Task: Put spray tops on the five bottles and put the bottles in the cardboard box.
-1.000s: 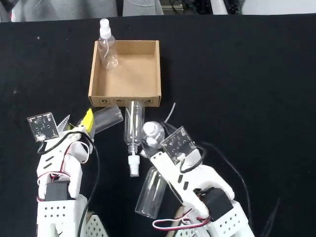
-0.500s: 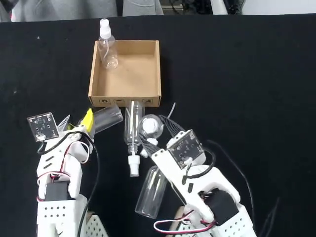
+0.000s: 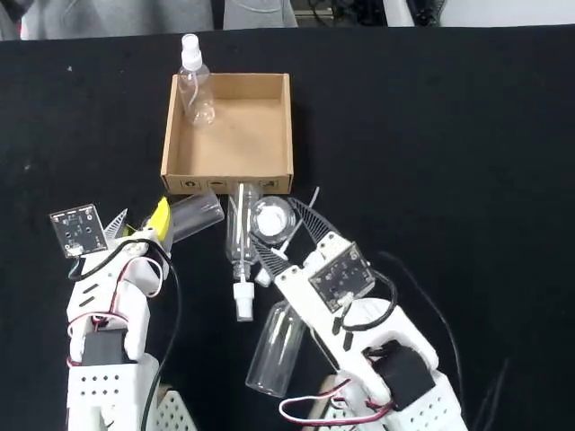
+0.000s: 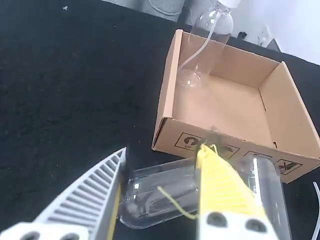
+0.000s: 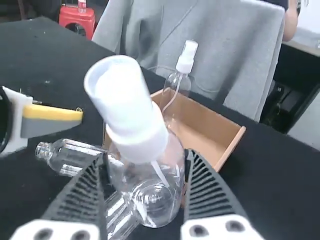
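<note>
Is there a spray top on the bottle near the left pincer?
No, the bottle near the left pincer shows a bare threaded neck.

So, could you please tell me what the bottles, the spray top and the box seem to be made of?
Capped bottle in the right gripper and uncapped bottle near the left gripper: probably clear glossy plastic; you see through them, with glints. Spray top: white opaque plastic, matte. Box: brown cardboard, dull, with raw edges and printed marks.
</note>
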`<action>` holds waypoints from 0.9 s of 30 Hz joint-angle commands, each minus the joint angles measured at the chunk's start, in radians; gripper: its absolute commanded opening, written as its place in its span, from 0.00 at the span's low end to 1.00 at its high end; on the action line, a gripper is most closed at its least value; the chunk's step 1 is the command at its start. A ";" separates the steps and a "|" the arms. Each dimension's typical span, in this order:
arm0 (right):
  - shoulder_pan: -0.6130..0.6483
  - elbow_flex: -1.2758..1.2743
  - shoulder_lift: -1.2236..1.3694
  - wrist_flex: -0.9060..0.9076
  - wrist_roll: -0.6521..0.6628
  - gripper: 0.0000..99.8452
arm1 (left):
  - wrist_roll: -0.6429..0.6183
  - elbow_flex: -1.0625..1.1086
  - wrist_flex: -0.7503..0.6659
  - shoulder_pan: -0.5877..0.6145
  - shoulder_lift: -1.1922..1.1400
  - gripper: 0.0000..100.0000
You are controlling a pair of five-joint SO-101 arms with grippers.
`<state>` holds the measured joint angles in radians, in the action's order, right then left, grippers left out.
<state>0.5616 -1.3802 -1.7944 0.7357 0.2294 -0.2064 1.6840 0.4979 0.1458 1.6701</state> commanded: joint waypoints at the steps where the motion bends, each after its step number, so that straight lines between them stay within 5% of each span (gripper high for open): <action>1: -0.025 0.159 0.111 -0.040 0.014 0.01 | 0.009 0.025 -0.026 0.002 0.014 0.21; 27: -0.025 0.426 0.769 -0.333 0.006 0.01 | 0.009 0.025 -0.026 0.005 0.014 0.21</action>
<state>0.5616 -1.0518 -1.0856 0.4396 0.2309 -0.2064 1.6855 0.4979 0.1442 1.6701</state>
